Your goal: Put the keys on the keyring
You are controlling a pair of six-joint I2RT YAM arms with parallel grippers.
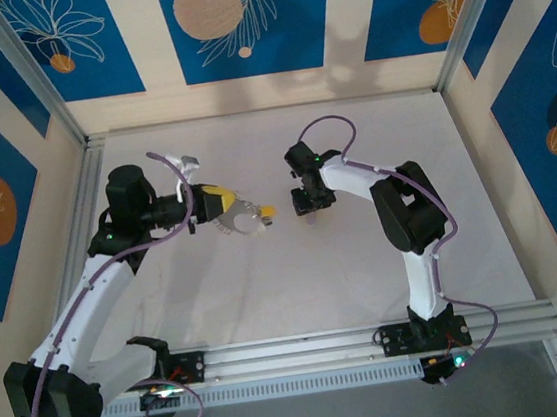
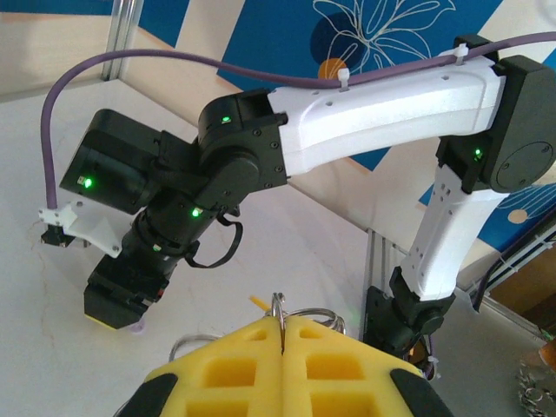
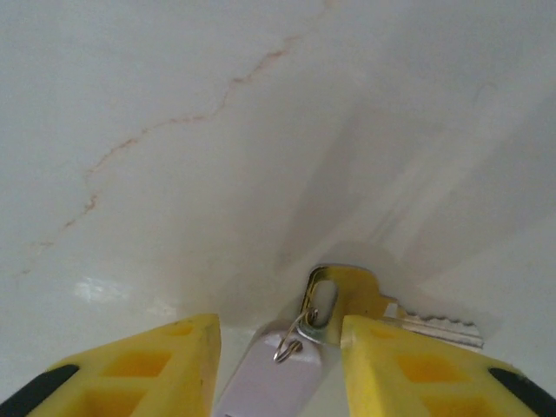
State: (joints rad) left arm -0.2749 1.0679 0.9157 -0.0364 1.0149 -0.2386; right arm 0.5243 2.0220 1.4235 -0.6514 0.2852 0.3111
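White surface (image 3: 174, 130): the key (image 3: 349, 295) is straddled by the spread right end effector (image 3: 280, 330), blade toward 3 o'clock, and could be skidded away on closing. The keyring (image 2: 278, 301) is pinched by the left end effector (image 2: 282, 334), easily slipped.

The table (image 1: 268, 290) is a white, faintly glossy slab across the middle of the top view, with an aluminium rail (image 1: 304, 344) along its lower edge. In the right wrist view, thin brownish veins (image 3: 208, 113) run over it from the left edge toward the top centre. At the lower centre a key (image 3: 365, 300) lies flat on it, brassy head left, silvery blade pointing right. A small wire ring (image 3: 287, 345) joins it to a lilac tag (image 3: 274, 373) at its lower left.
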